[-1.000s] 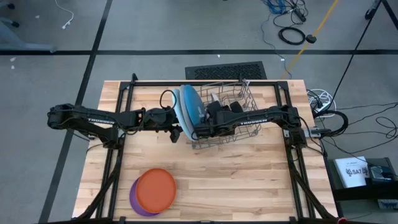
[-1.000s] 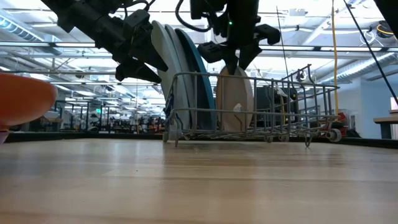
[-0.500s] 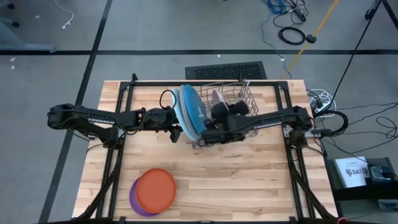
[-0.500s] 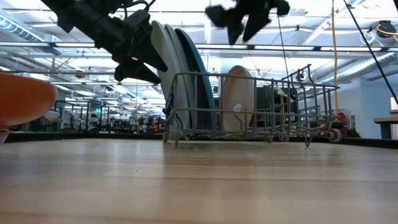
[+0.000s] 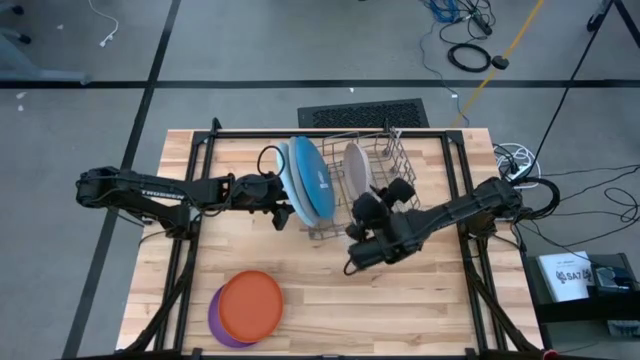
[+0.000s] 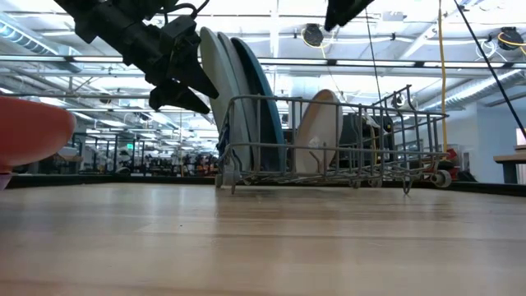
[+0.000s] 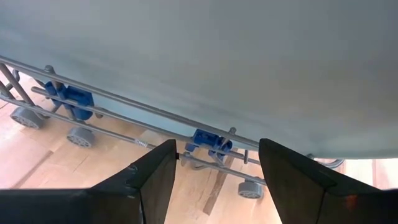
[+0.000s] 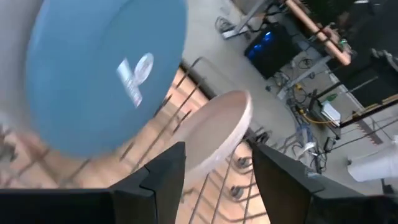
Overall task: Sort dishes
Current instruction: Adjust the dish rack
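A grey wire rack (image 5: 388, 192) holds upright plates: a light blue one (image 6: 211, 74) at its left end, then a pale grey (image 5: 312, 182) and a darker blue one (image 6: 261, 99). An off-white plate (image 5: 356, 166) leans tilted between the wires farther right. An orange plate (image 5: 251, 303) lies on a purple one (image 5: 216, 324) at the near left. My left gripper (image 7: 216, 144) is open, close against the light blue plate's outer face. My right gripper (image 5: 369, 192) is open and empty, raised just in front of the rack's near side. My left gripper slants downward at the light blue plate's outer face (image 7: 205, 68), coming from the table's left. Whether its fingertips (image 6: 197, 86) touch the plate I cannot tell.
The rack's right half (image 5: 392, 160) has free slots. Bare wood (image 5: 400, 310) lies along the near right of the table. Black frame rails (image 5: 190, 260) run along both table sides. The room with cables and racks lies beyond the far edge.
My right gripper has let go of the off-white plate, risen out of the rack and swung toward the table's near edge. The off-white plate, upright before, has tipped toward the rack's right and leans on the wires.
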Tool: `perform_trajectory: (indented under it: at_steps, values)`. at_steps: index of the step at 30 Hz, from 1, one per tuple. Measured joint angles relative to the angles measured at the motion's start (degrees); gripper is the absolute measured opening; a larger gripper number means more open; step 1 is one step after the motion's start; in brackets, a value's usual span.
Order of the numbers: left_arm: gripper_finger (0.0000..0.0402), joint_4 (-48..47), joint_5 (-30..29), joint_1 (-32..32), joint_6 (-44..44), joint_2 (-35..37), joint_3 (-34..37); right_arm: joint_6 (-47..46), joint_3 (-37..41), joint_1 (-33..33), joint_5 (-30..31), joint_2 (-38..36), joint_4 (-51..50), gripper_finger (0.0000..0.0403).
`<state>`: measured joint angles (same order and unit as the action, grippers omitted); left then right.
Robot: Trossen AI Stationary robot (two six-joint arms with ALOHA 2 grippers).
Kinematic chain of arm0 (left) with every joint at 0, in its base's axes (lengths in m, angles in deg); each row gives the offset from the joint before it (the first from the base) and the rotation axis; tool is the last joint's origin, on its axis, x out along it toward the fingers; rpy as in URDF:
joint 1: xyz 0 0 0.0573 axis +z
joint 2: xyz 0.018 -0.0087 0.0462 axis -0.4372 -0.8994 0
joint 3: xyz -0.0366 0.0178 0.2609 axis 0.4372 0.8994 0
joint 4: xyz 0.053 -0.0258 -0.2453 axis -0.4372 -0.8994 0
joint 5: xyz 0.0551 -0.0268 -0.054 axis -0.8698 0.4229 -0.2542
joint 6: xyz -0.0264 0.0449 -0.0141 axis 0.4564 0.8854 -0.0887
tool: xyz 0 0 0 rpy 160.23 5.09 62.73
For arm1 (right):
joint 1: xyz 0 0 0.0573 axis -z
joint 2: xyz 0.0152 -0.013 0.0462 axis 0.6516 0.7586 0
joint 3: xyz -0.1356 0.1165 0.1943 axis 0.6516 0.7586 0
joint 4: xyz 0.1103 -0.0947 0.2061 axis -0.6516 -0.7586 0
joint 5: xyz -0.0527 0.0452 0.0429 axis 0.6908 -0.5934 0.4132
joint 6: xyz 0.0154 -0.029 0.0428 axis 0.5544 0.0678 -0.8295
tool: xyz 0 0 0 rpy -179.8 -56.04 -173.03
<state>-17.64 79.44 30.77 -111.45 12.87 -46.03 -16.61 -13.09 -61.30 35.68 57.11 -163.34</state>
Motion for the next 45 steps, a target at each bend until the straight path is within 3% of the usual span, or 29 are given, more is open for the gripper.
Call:
perform_trajectory:
  at_steps: [6, 11, 19, 28, 35, 40, 45]
  values:
    - [0.0230, 0.0, 1.3, 0.0, 0.7, 0.0, 0.0, 3.8, 7.8, -2.7, -7.0, -0.4, 1.6, 0.0180]
    - [0.0230, 0.0, 2.1, 0.0, 1.4, 0.0, 0.0, 15.9, 13.8, -4.5, -14.8, -0.4, 12.8, 0.0180]
    - [0.0230, -0.2, 2.1, 0.0, 1.3, 0.0, 0.0, 29.2, 19.2, -2.1, -17.0, -0.4, 17.2, 0.0160]
    - [0.0230, -1.0, 2.0, 0.0, 1.6, 0.0, 0.0, 37.7, 23.6, 2.3, -22.5, -0.4, 23.7, 0.0124]
    - [0.0230, -1.0, 1.5, 0.0, 2.0, 0.0, 0.0, 38.8, 24.2, 4.2, -24.0, -0.5, 30.7, 0.0075]
    - [0.0230, -1.1, 1.2, 0.1, 3.3, 0.0, 0.0, 39.7, 23.7, 5.0, -30.1, -0.3, 39.3, 0.0029]
    - [0.0230, -1.2, 0.9, 0.1, 3.4, 0.0, 0.0, 39.9, 23.7, 5.0, -31.5, -0.3, 42.7, 0.0020]
